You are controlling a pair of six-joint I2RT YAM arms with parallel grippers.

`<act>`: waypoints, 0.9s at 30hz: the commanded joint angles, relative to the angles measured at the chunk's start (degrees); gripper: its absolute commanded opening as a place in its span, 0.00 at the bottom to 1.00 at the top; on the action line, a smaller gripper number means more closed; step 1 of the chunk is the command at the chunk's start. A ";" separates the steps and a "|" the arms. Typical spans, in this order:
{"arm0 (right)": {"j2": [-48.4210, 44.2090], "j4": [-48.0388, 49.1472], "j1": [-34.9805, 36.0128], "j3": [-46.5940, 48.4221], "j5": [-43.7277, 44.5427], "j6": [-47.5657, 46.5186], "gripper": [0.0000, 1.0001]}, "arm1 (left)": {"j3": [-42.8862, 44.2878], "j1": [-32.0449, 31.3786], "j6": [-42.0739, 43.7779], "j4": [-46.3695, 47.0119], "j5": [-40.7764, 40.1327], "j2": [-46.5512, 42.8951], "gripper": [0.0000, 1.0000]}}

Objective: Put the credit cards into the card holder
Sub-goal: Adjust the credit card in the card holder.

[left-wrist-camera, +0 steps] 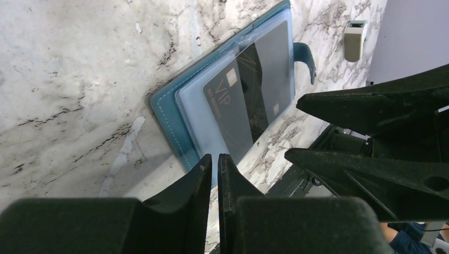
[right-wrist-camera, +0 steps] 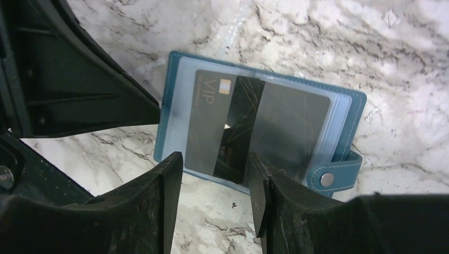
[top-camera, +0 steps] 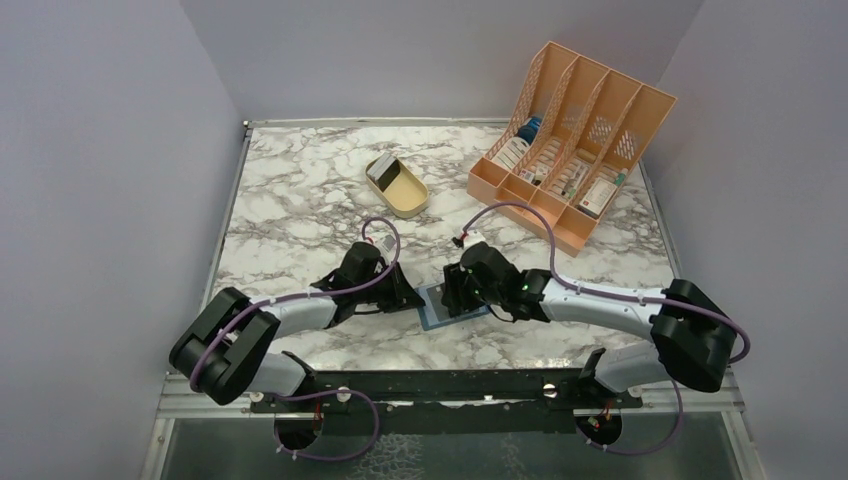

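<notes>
The card holder [right-wrist-camera: 170,79] lies open on the marble between my two grippers, teal back down, with its snap strap [right-wrist-camera: 328,177] at one end. One dark credit card lies in its clear pocket: a VIP card [right-wrist-camera: 207,119] with gold lines [right-wrist-camera: 238,132]. The card lies within the holder's edges. My right gripper [right-wrist-camera: 214,159] is open, its jaws over the card and touching nothing. My left gripper [left-wrist-camera: 214,157] is shut to a thin slit, its tips at the holder's [left-wrist-camera: 169,106] edge.
A tan oval tray [top-camera: 405,195] stands behind the grippers with a small dark item at its far end. An orange slotted file rack [top-camera: 570,140] holding boxes and bottles fills the back right. Grey walls close in the table on three sides.
</notes>
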 commanded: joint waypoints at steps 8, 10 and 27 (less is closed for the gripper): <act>4.95 2.99 -1.09 -2.42 -1.15 7.69 0.51 | -1.24 -0.43 -0.80 4.50 0.72 3.53 0.17; 5.66 3.86 -1.17 -2.62 -1.61 7.73 0.52 | -1.44 -0.44 -0.81 4.63 0.45 3.63 0.17; 7.02 11.74 -1.17 -5.07 -8.96 10.58 0.51 | -1.75 -0.84 -1.07 6.19 0.82 4.34 0.17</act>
